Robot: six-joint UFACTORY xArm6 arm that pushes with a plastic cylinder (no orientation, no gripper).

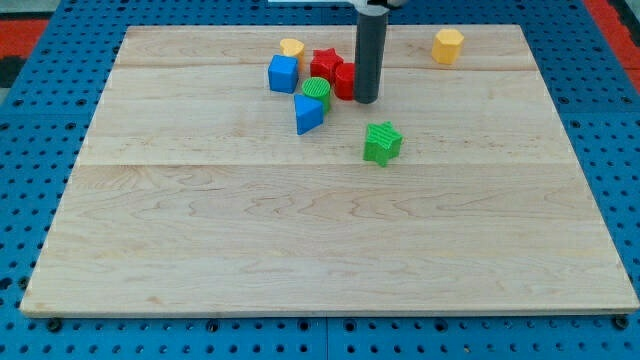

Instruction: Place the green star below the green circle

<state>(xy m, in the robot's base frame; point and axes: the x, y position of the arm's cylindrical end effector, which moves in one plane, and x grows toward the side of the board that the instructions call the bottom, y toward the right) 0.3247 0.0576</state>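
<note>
The green star [382,142] lies on the wooden board [330,250], right of centre in the upper half. The green circle [316,92] sits up and to the left of it, inside a cluster of blocks. My tip [366,100] is above the green star, slightly to its left, and apart from it. The tip stands right beside a red block [345,81], on that block's right. It is to the right of the green circle.
The cluster around the green circle holds a blue cube [283,73], a blue triangle [308,115], a red star [324,65] and a yellow block [291,47]. A yellow hexagon [448,45] sits alone near the view's top right.
</note>
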